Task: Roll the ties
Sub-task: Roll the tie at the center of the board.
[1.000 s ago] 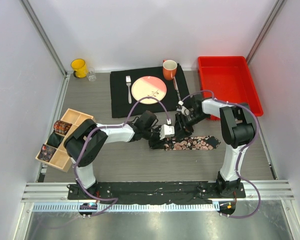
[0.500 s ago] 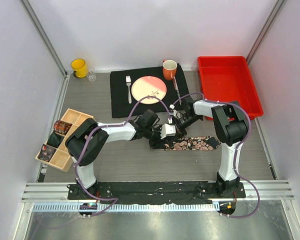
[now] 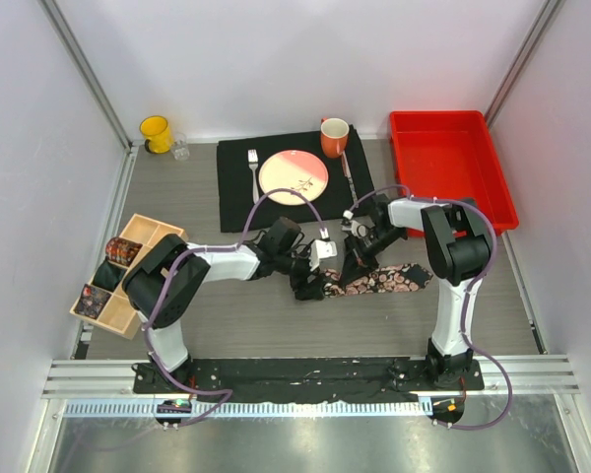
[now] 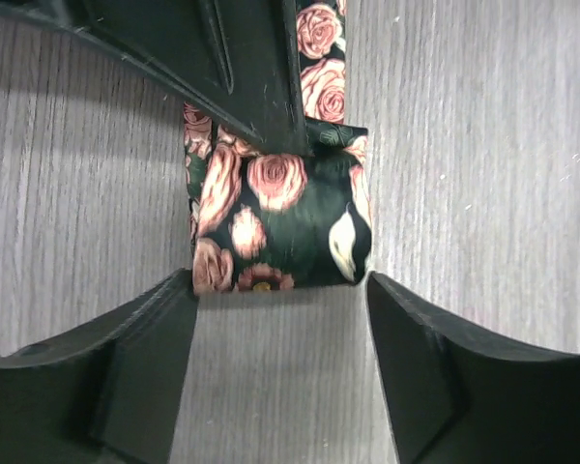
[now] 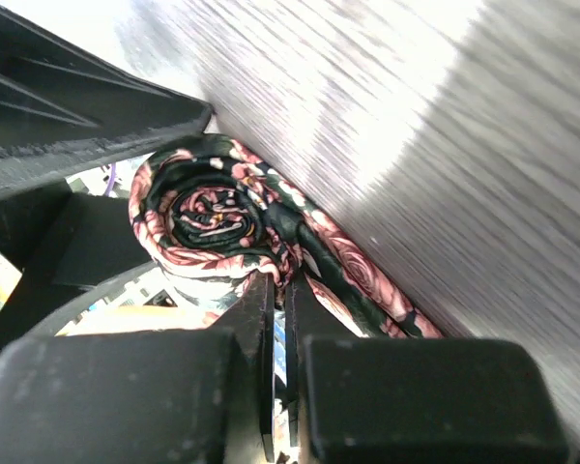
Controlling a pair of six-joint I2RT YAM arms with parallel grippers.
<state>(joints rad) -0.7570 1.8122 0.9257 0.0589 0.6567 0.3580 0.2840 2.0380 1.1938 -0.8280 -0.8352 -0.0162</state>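
A black tie (image 3: 384, 280) with pink roses lies flat on the grey table, its left end rolled into a small coil (image 4: 280, 222). My left gripper (image 4: 278, 290) is open, its two fingertips at either side of the coil's near edge; from above it shows at the tie's left end (image 3: 311, 282). My right gripper (image 5: 278, 285) is shut on a fold of the tie at the coil's (image 5: 205, 217) outer wrap, and it reaches in from the right (image 3: 355, 261). Rolled ties (image 3: 116, 250) sit in the wooden organizer.
A wooden organizer (image 3: 148, 235) stands at the left edge. A black placemat (image 3: 236, 202) at the back holds a plate (image 3: 294, 175), fork (image 3: 253, 172) and orange mug (image 3: 334, 136). A red bin (image 3: 448, 163) is at back right, a yellow mug (image 3: 156, 132) at back left.
My right gripper came down onto the coil. My left gripper opened wider.
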